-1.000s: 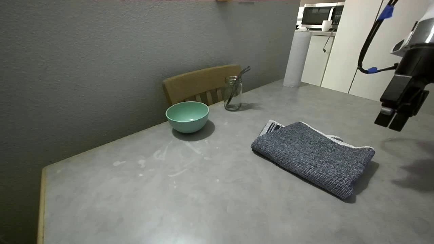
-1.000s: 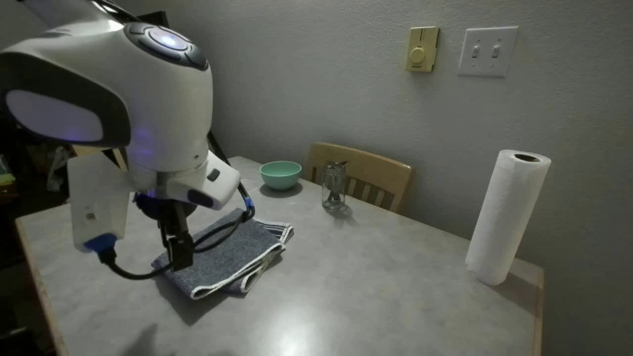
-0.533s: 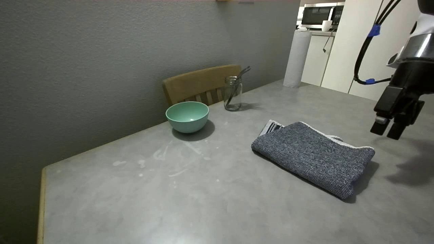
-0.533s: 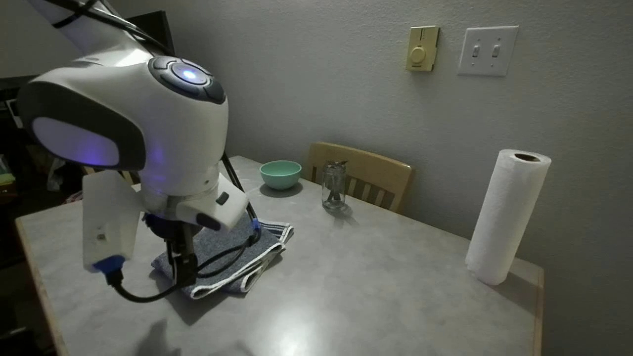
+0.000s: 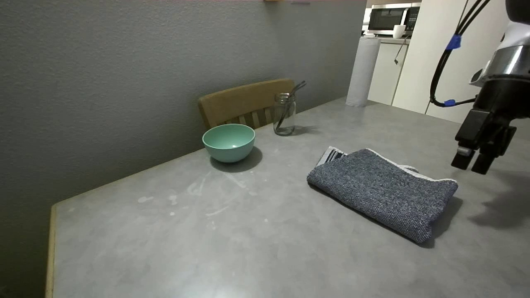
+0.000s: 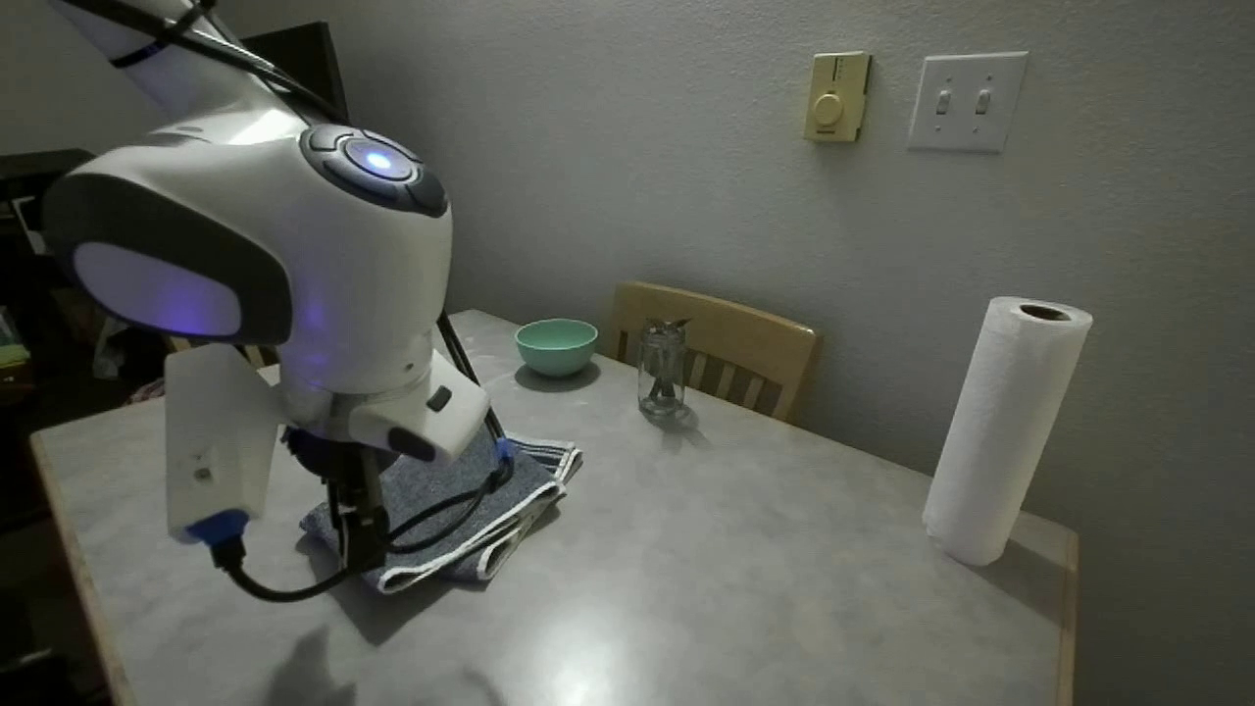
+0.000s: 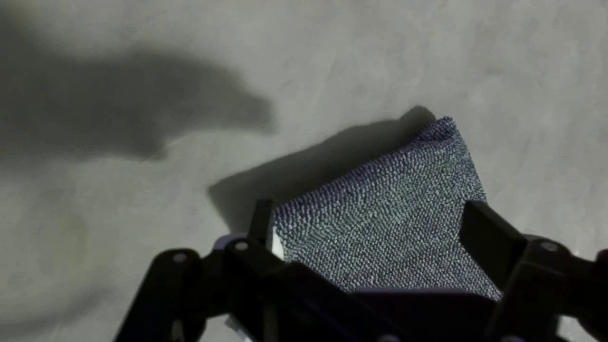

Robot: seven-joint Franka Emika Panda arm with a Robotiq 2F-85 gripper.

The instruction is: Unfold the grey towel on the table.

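Grey and fuzzy, the folded towel [image 5: 383,190] is shown in an exterior view laid on the table [image 5: 198,240], below and beside the gripper [image 5: 472,164]; its pale edging [image 5: 420,176] is exposed along one side, by which a single layer might be caught and lifted. The teal bowl [image 5: 229,142] and the glass jar [image 5: 285,116] are set beyond the towel from the gripper, presumably so that room for spreading is kept.

In an exterior view, the paper towel roll [image 6: 1008,431] is stood well apart from the gripper, likely out of harm's way; its spread cannot be told there.

In the wrist view, the fingers [image 7: 489,237] are held wide apart with nothing clamped, and the towel's end is framed below and between them, probably so that one layer can be pinched and folded back.
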